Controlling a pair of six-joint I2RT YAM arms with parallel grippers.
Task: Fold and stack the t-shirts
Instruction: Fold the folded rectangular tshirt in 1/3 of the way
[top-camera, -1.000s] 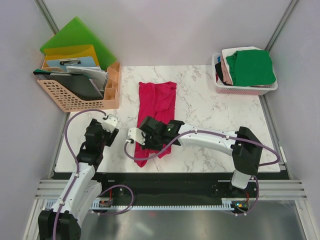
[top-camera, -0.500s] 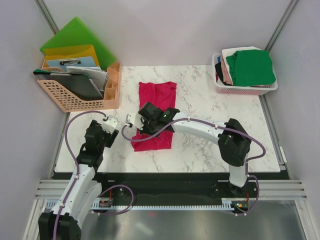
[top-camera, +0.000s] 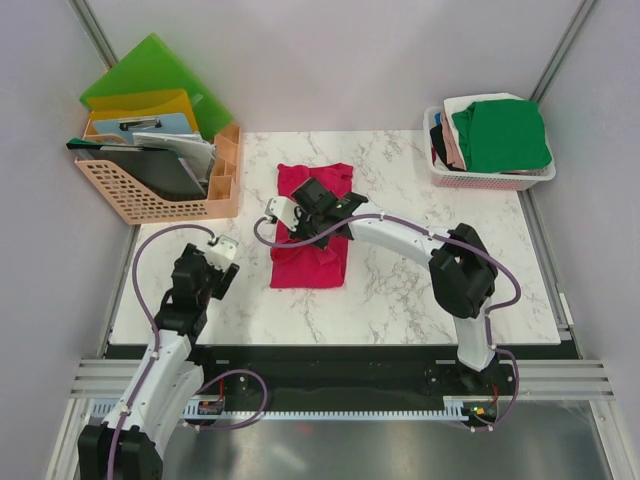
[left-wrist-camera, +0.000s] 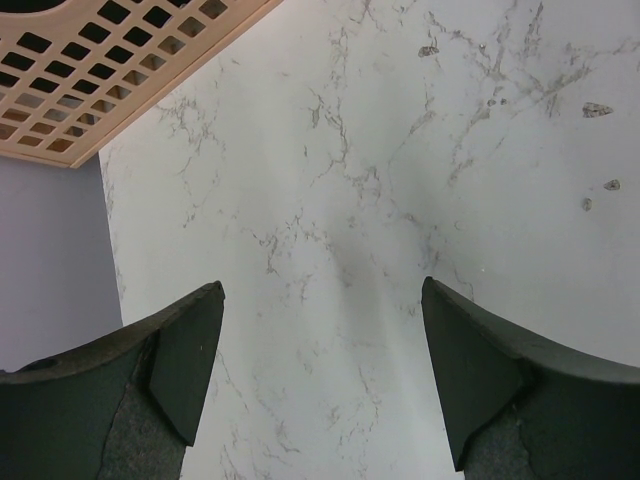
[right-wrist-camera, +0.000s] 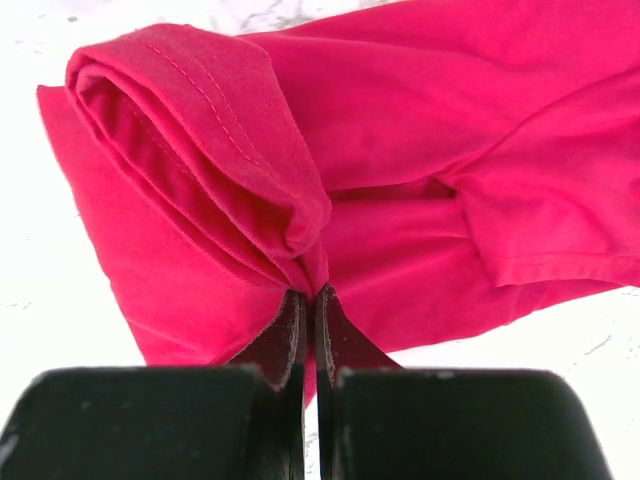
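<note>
One crimson-pink t-shirt (top-camera: 310, 265) lies mid-way across the marble table (top-camera: 400, 290), a fold pinched between the right gripper (right-wrist-camera: 308, 305)'s closed fingers, while the left gripper (left-wrist-camera: 318, 380) gapes wide, holding nothing (four more t-shirts (top-camera: 500, 135) sit in one pink basket (top-camera: 490, 181)).

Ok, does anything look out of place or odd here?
Nothing stands out. The right end effector is shut on a fold of the crimson shirt, so its bunching is expected. The left end effector is open over bare table. Other shirts sit heaped in the basket.
</note>
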